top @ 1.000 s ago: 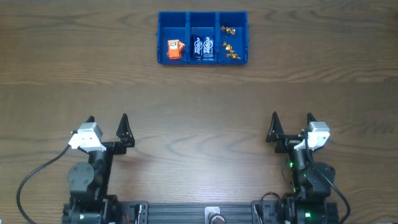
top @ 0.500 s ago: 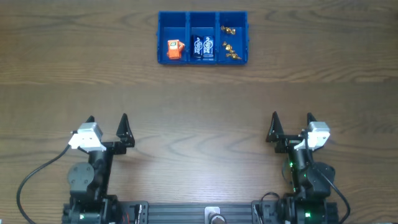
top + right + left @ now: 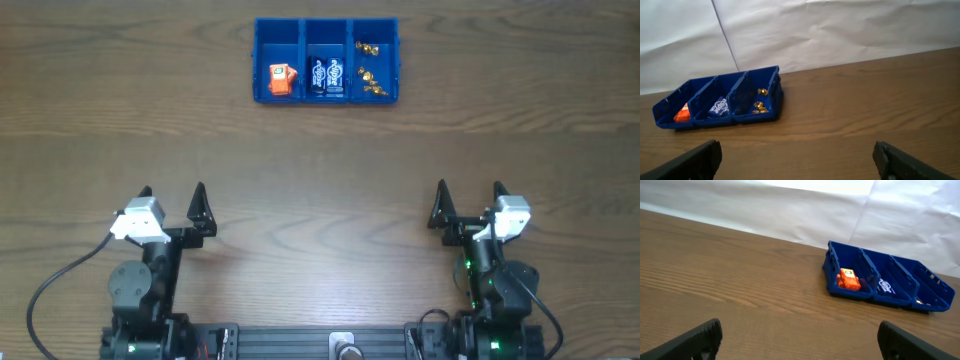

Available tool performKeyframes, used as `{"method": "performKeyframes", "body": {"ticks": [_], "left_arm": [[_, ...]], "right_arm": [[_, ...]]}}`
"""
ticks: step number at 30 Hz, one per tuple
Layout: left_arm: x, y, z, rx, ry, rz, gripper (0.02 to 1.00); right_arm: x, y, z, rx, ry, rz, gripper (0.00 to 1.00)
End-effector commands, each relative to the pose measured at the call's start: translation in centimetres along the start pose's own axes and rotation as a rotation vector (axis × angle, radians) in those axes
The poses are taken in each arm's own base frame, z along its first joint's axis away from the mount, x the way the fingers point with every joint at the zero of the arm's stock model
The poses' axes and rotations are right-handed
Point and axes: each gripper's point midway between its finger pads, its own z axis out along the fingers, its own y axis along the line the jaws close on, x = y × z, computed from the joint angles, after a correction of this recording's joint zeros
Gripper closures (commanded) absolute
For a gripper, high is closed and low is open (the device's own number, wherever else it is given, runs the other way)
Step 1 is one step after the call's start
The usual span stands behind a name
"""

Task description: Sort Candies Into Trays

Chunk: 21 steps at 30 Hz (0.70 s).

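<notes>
Rested with fingers spread wide, left gripper and right gripper, well apart from blue tray holding candies.

table: wood-look top, clear grain, smooth, low sheen
tray: blue moulded plastic, smooth walls, slight gloss
orange candy: glossy wrapper, looks like plastic film
blue candies: printed wrappers, smooth, some shine
gold candies: foil-like wrap, metallic, shiny
backdrop: white sheet, matt, faint creases; paper or cloth, can't tell
left gripper: fingers black, matt, look like plastic
right gripper: same black matt fingers
wrist housings: white plastic, smooth, semi-matt
</notes>
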Motion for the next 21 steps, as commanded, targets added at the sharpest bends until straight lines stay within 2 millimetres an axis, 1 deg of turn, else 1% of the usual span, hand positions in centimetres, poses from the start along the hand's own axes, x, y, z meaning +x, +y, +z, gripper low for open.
{"method": "performKeyframes", "body": {"ticks": [1,7,21], "left_arm": [[1.64,0.20,0.10,0.002,0.049,0.013,0.023],[1.64,0.20,0.10,0.002,0.049,0.013,0.020],[1.64,0.20,0.10,0.002,0.049,0.013,0.020]], "right_arm": [[0.10,0.09,-0.03,-0.004,0.001,-0.005,0.003],[0.10,0.09,-0.03,-0.005,0.001,-0.087,0.003],[0.10,0.09,-0.03,-0.005,0.001,-0.086,0.003]]}}
